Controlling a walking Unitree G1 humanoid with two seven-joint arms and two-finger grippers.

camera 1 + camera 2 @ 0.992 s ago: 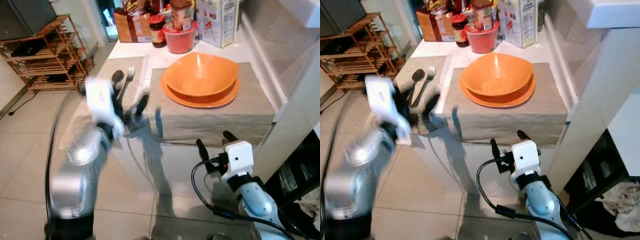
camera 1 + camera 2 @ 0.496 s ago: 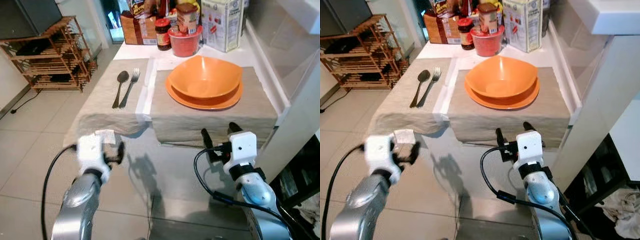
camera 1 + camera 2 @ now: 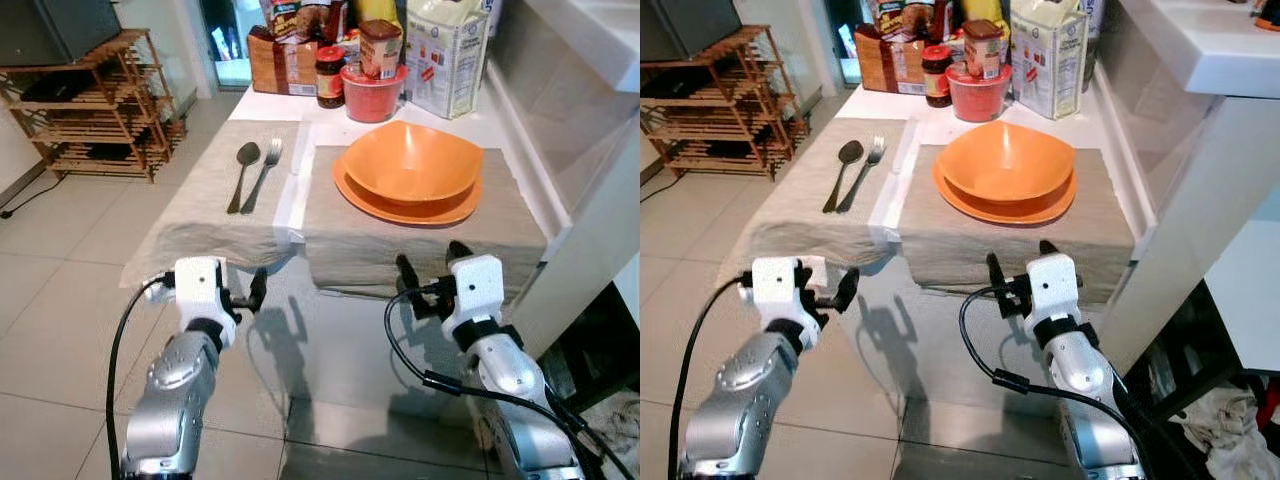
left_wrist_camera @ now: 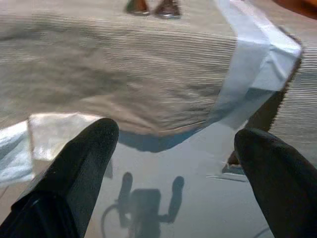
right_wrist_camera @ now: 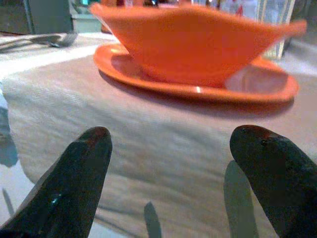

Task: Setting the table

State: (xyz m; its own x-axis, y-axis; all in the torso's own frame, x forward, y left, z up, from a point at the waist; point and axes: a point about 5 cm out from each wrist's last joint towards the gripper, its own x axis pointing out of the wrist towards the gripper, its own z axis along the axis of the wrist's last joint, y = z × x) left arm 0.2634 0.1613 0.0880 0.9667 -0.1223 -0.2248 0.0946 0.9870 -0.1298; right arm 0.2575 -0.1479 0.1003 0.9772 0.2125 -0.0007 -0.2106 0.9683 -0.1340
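Observation:
An orange bowl sits in an orange plate on the right linen placemat. A spoon and a fork lie side by side on the left placemat. My left gripper hangs open and empty just off the table's front edge, below the left placemat's overhang. My right gripper is open and empty at the front edge of the right placemat, pointing at the bowl and plate.
Jars, a red tub and cartons crowd the back of the white table. A wooden rack stands on the tiled floor at left. A white counter rises close on the right.
My left arm has dropped from beside the left placemat to below the table's front edge. The right gripper has barely moved. The camera shifted a little.

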